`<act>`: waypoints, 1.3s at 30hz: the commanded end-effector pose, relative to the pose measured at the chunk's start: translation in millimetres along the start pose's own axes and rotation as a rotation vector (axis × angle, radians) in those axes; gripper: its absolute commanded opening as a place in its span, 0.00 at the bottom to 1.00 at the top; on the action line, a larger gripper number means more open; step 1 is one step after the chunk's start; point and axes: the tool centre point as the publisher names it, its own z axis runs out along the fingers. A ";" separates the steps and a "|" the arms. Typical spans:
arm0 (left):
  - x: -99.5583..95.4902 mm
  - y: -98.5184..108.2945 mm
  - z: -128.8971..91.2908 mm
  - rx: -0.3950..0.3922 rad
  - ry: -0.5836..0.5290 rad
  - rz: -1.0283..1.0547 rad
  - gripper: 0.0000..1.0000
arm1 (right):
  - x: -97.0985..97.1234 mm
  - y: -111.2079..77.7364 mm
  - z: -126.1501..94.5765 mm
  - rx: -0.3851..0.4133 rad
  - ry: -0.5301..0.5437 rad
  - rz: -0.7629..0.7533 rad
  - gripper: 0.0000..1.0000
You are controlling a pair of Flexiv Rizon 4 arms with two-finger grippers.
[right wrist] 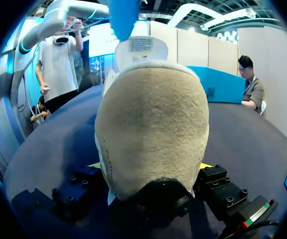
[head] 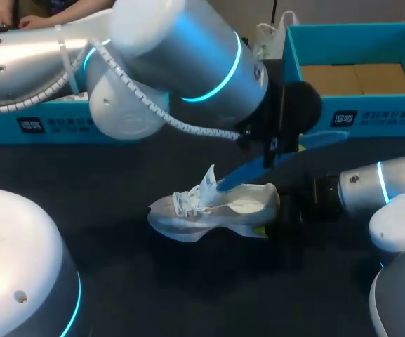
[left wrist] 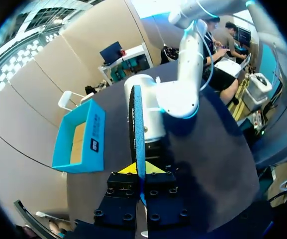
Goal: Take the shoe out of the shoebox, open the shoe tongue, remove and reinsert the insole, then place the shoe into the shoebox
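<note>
Right claw (right wrist: 150, 169) clamping shoe (head: 213, 210) heel, left claw (left wrist: 140, 169) pinching blue insole (left wrist: 137, 124) above shoe

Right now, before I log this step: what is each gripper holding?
Left gripper: closed on the blue insole.
Right gripper: closed on the shoe, at its heel.

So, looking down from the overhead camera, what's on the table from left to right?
blue box → white shoe → open blue shoebox. The blue insole, gripped in the left tool, stretches across both shoe and shoebox, so it has no clear place in the order.
</note>
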 end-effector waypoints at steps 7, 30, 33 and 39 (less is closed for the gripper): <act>-8.6 -17.2 -10.9 0.146 0.056 -0.092 0.00 | 1.5 -0.2 1.1 0.002 -0.001 0.001 0.00; -24.1 -42.7 -80.0 0.632 0.181 -0.371 0.00 | 1.5 -0.2 1.1 0.002 -0.001 0.001 0.00; -23.1 -42.0 -86.4 0.676 0.221 -0.386 0.00 | 1.5 -0.2 1.1 0.002 -0.001 0.001 0.00; -22.4 -37.8 -102.7 0.781 0.245 -0.456 0.00 | 1.5 -0.2 1.1 0.002 -0.001 0.001 0.00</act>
